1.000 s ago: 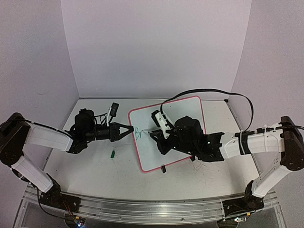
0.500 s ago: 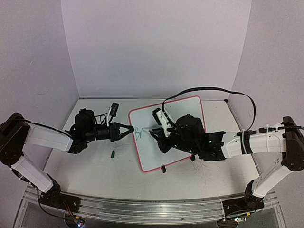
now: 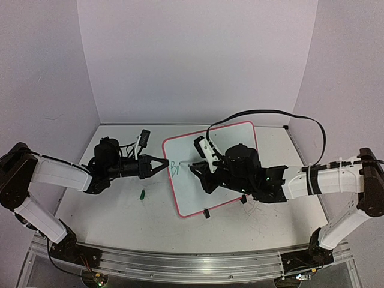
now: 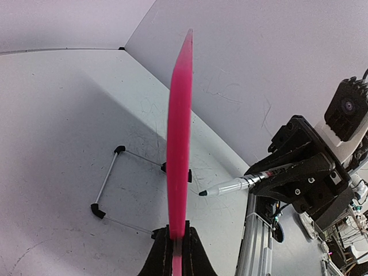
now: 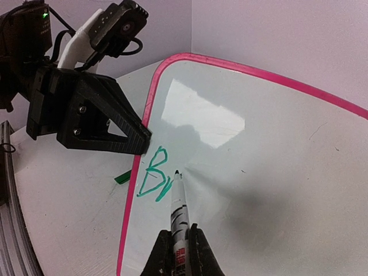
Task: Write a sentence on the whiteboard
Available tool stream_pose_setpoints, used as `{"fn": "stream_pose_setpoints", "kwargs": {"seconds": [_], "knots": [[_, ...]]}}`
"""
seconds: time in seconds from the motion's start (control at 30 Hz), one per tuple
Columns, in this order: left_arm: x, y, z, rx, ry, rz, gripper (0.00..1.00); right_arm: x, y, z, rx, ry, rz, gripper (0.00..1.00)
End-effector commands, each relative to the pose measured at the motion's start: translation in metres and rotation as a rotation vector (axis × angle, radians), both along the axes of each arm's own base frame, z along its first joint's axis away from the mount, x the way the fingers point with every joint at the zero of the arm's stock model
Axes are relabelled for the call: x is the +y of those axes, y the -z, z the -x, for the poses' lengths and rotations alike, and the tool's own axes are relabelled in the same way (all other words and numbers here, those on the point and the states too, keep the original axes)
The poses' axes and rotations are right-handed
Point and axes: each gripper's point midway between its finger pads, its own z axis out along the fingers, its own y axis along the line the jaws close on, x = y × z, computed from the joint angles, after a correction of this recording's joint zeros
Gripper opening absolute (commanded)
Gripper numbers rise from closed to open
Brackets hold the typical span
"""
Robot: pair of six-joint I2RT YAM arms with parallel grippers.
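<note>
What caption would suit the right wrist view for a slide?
Right tool holds a marker, tip beside the green letters "Br" on the whiteboard; left tool clamps the pink frame.

your whiteboard point(image 3: 182, 193) is the small white one with rounded corners and a thin pink-red frame. it sits mid-table point(image 3: 120, 210), turned at a slant. from the left wrist view you get it edge-on, tilted up off the surface, with a thin wire stand point(image 4: 99, 210) with black tips behind it. the sentence point(image 5: 152, 178) so far is just a green cursive "Br", slanting a bit, close to the board's left edge and roughly halfway along that side, with a glare patch just above the letters.
</note>
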Motion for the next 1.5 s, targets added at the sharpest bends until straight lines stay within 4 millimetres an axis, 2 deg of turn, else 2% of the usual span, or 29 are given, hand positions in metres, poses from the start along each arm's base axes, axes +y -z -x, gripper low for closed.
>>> {"fn": "stream_pose_setpoints", "kwargs": {"seconds": [0.0, 0.97, 1.47], "knots": [[-0.001, -0.026, 0.000, -0.070, 0.007, 0.034, 0.00, 0.004, 0.001, -0.001, 0.011, -0.005, -0.010, 0.00], [-0.003, -0.027, -0.001, -0.074, 0.015, 0.035, 0.00, 0.001, 0.011, -0.009, 0.015, 0.044, 0.035, 0.00], [-0.003, -0.026, -0.001, -0.073, 0.013, 0.032, 0.00, -0.004, 0.023, 0.001, 0.065, 0.022, 0.043, 0.00]]}}
